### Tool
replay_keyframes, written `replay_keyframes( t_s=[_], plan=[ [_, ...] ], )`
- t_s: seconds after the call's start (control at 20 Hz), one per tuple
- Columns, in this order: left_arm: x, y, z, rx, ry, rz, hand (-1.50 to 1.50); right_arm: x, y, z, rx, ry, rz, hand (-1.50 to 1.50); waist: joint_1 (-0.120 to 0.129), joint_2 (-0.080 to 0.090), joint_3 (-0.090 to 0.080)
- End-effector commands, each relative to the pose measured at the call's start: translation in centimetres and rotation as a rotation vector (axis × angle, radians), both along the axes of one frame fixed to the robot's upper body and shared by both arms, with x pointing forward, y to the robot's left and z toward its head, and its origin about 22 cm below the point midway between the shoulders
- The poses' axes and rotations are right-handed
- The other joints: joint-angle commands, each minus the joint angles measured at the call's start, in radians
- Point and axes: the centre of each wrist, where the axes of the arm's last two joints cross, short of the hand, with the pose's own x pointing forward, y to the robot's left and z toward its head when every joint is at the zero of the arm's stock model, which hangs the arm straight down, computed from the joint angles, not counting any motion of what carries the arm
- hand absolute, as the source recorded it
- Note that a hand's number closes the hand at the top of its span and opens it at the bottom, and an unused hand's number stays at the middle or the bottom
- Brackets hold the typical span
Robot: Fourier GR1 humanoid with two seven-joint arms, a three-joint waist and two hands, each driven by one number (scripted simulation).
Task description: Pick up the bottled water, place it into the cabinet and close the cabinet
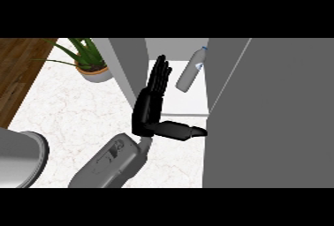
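The bottled water (188, 72), a smooth clear slim cylinder, already lies tilted inside the white cabinet (189, 103), just beyond and right of the fingertips. The matte black left hand (150, 103) is empty, fingers straight and pressed together, thumb pointing right. Placing looks done; closing remains. The flat grey door (274, 114) stands open, right of the hand, over a pale marbled surface (72, 110).

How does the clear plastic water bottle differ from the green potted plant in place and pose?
The clear plastic water bottle is inside the white cabinet, while the green potted plant stands outside on the marble counter. The bottle leans; the plant's pot sits upright. The bottle is slim and pale, the plant leafy and spreading. Neither is held.
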Motion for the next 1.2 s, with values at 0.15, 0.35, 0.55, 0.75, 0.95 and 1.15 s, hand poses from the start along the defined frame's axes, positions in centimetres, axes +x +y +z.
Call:
replay_keyframes(
  t_s=[0.15,0.35,0.55,0.75,0.95,1.15],
  plan=[
    [-4.7,2.9,-0.1,-0.036,0.0,0.001,-1.5,0.3,1.8,3.6,-0.089,0.04,0.194,1.5,0.004,0.005,-0.001],
    [-7.5,5.0,-0.1,-0.037,0.033,-0.002,-1.5,1.1,2.7,2.9,-0.096,0.05,0.319,1.5,0.005,0.004,0.0],
    [-10.0,6.1,-1.0,-0.041,0.022,0.03,-1.5,0.6,4.2,4.6,-0.113,0.051,0.401,1.5,-0.002,0.004,-0.001],
    [-11.0,8.8,-1.0,-0.04,0.03,0.062,-1.5,0.7,5.7,4.5,-0.101,0.085,0.448,1.5,-0.013,0.004,-0.002],
    [-11.5,10.1,-0.8,-0.048,0.001,0.076,-1.5,1.0,6.7,5.0,-0.112,0.079,0.494,1.5,-0.012,0.005,-0.003],
    [-13.3,11.1,-0.7,-0.043,0.013,0.088,-1.5,1.3,9.1,4.9,-0.078,0.066,0.52,1.5,-0.013,0.001,-0.004]
  ],
)
